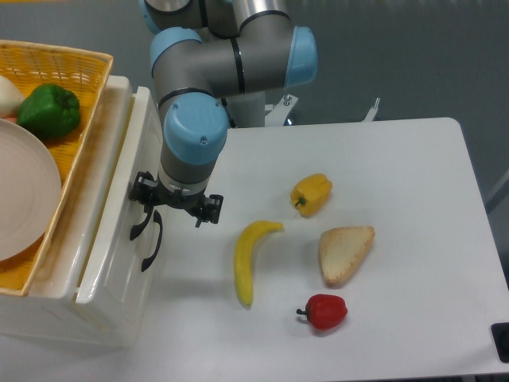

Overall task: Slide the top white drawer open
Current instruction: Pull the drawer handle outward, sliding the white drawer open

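Observation:
The white cabinet stands at the left edge. The top white drawer (pixel 111 199) shows its glossy front as a long slanted panel, with a narrow gap between it and the cabinet top. Two black curved handles sit close together on the fronts: the upper one (pixel 137 228) is partly covered, the lower one (pixel 151 248) is in full view. My gripper (pixel 155 213) hangs under the blue wrist, right over the upper handle. Its fingers are spread wide open below the wrist, so they do not hold the handle.
A yellow basket (pixel 75 60) on the cabinet holds a green pepper (pixel 49 110) and a beige plate (pixel 24 191). On the table lie a banana (pixel 248 261), a yellow pepper (pixel 312 193), a bread slice (pixel 344 253) and a red pepper (pixel 324 311).

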